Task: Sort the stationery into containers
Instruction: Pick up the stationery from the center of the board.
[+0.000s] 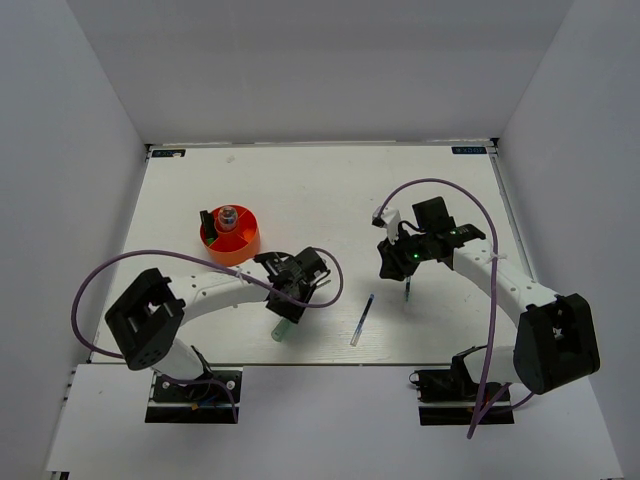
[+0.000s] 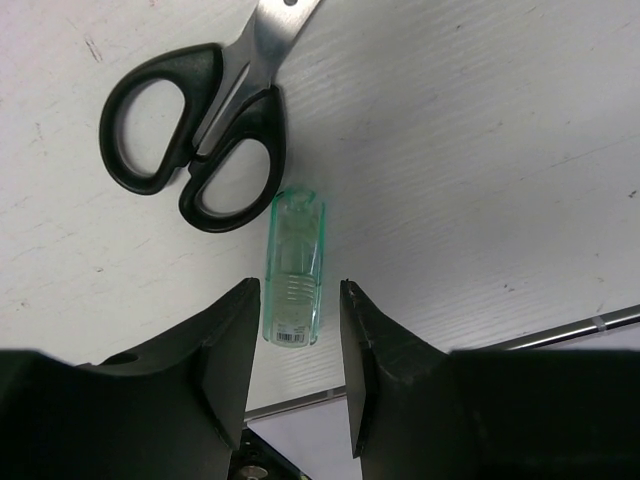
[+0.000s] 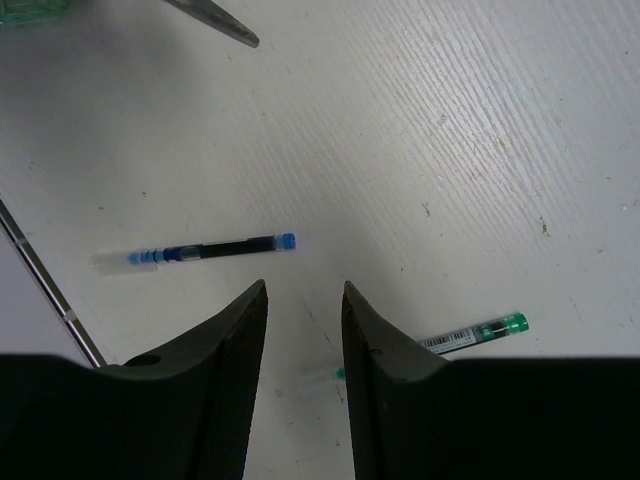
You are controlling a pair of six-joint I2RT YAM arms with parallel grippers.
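Tube beside scissors, near table edge

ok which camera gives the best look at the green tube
Left wrist view: the green tube lies whole and sharp, its near end between the open fingers of the left gripper, beside the scissors. The top view shows it small, poking out below that gripper. The right wrist view catches only a sliver in its corner.

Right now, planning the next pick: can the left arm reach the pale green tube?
Probably yes: the open left gripper hangs over the pale green tube, fingers either side; the scissors lie beside.
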